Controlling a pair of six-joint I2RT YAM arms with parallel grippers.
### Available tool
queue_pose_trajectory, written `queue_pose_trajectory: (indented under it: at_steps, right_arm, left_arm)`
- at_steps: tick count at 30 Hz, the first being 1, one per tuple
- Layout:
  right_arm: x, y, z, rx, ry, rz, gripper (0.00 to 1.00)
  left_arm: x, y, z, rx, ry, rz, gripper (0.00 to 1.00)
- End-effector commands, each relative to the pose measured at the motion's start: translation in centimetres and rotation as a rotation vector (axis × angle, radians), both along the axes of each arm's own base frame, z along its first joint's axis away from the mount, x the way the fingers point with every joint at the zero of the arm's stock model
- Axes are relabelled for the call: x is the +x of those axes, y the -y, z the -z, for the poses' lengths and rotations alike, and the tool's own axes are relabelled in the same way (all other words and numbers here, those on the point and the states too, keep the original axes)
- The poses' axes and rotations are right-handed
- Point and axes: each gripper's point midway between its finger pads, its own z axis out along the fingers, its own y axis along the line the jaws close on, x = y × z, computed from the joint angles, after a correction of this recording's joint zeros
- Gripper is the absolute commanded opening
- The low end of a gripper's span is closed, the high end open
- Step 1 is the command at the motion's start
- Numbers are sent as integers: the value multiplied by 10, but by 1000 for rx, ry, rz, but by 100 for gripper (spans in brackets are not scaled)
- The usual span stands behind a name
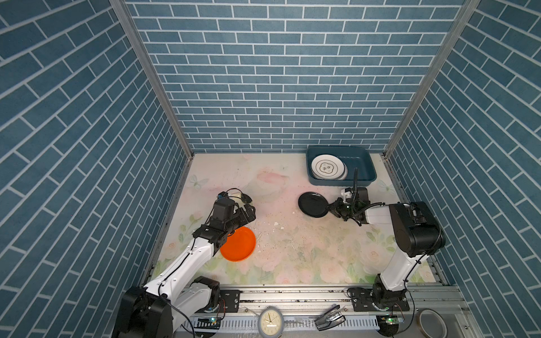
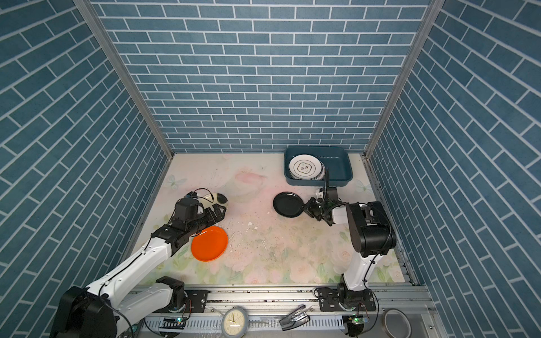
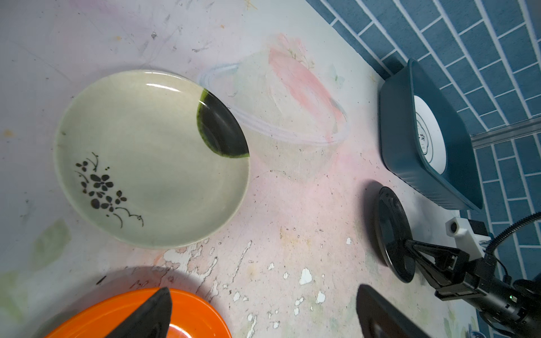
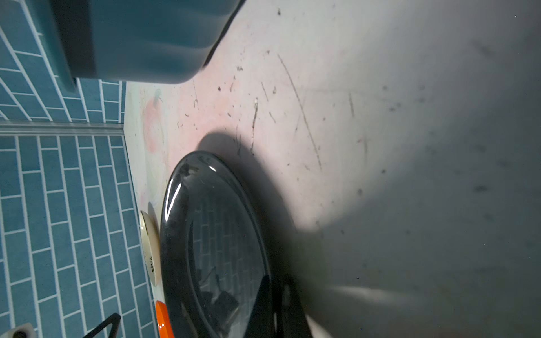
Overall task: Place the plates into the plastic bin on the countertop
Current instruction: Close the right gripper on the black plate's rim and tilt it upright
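A cream plate (image 3: 152, 158) lies on the worktop (image 3: 292, 204), an orange plate (image 3: 199, 316) near it. The right claw (image 3: 409, 244) pinches the black plate (image 3: 392, 231) by its rim, beside the bin (image 3: 398, 146) at the worktop's edge.

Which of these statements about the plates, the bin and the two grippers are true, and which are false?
1. The right gripper is shut on the rim of the black plate. True.
2. The left gripper holds the orange plate. False: it is open and holds nothing; the orange plate lies on the countertop.
3. The plastic bin is empty. False: white plates are stacked in it.
4. A cream plate with black flowers lies on the countertop. True.
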Motion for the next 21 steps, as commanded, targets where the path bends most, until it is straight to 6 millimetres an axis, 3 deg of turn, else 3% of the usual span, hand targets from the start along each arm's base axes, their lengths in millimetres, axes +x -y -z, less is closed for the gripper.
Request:
queue_pose_trajectory:
  at_steps: [1, 9, 21]
  right_arm:
    - [1, -1, -14, -4, 16, -4, 0]
    - [-3, 2, -38, -21, 52, -1, 0]
    - [1, 20, -96, -124, 138, 53, 0]
  left_arm:
    - [6, 2, -7, -28, 36, -1, 100]
    - [10, 2, -12, -4, 53, 9, 99]
    - [22, -3, -19, 69, 69, 19, 100]
